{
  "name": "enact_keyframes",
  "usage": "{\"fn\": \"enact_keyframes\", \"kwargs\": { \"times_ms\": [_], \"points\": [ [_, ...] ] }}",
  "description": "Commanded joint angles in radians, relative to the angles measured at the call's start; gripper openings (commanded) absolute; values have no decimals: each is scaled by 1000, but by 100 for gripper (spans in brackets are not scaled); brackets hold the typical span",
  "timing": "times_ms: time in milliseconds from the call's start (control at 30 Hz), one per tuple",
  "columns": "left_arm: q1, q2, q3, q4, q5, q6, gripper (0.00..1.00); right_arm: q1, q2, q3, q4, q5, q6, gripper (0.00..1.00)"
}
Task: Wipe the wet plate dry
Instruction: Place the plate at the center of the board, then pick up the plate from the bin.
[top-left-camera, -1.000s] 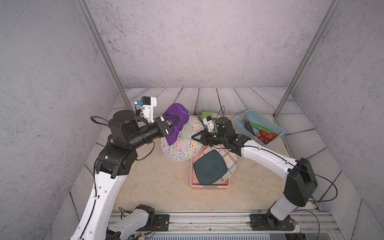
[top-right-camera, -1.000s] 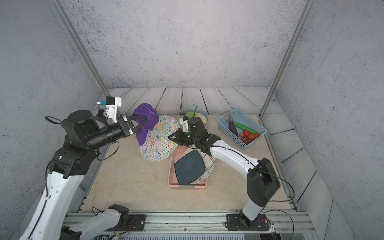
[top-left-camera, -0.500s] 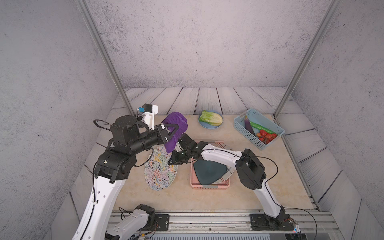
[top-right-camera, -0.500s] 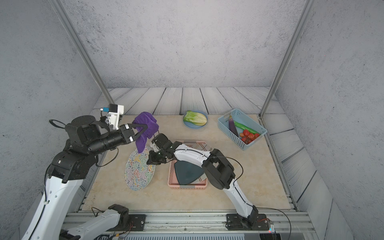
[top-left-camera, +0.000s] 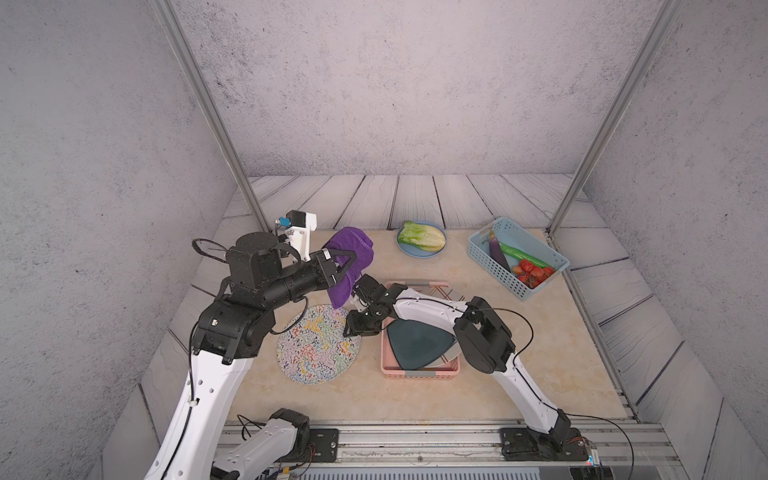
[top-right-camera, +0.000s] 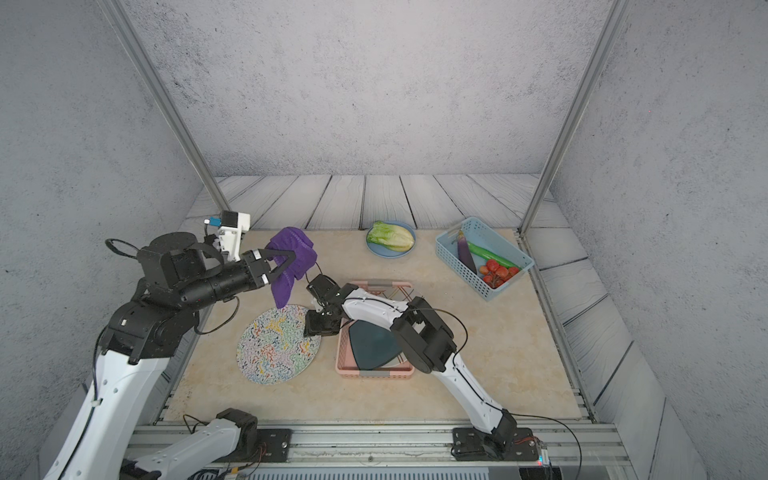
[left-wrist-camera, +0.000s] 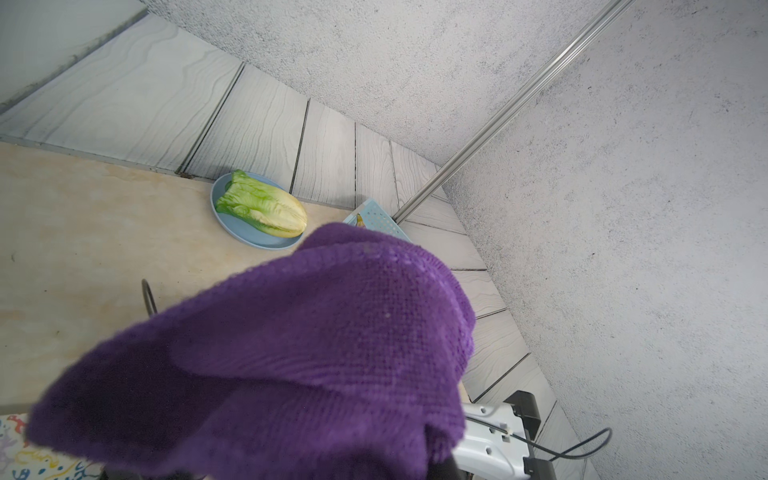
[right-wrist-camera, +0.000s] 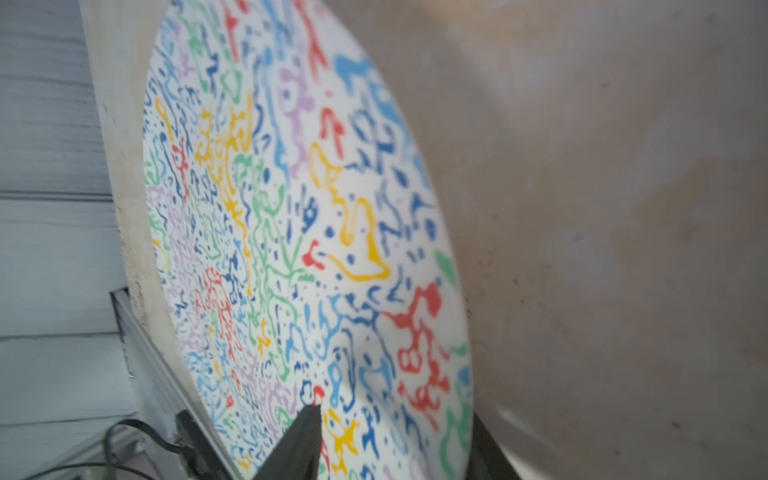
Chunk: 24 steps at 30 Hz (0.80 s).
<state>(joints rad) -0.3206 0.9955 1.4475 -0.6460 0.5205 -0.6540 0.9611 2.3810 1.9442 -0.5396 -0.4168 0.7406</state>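
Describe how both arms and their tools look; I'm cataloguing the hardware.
The left arm and right arm have white link shells, black joint housings and black cables looping outside. The left tool and right tool are black. A white camera block with a blue connector tops the left wrist.

- Both top views look down from high at the front toward the back wall (top-left-camera: 395, 104), sharing the whole table (top-left-camera: 415, 395).
- The left wrist view looks close over the purple cloth (left-wrist-camera: 291, 353) toward the lettuce (left-wrist-camera: 262, 205).
- The right wrist view skims the patterned plate (right-wrist-camera: 291, 208) from very near.
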Motion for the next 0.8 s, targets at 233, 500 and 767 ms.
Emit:
{"fn": "enact_keyframes", "kwargs": {
  "times_ms": [233, 500, 767],
  "points": [
    [18, -52, -11, 17, -42, 26, 0, -19, -229, 82, -48, 54, -54, 68],
    [18, -130, -90, -3, -130, 84, 0, -158, -523, -120, 39, 45, -44, 64],
    [16, -115, -340, -30, -175, 178, 0, -278, -865, -444, -267, 302, -215, 58]
  ]
}}
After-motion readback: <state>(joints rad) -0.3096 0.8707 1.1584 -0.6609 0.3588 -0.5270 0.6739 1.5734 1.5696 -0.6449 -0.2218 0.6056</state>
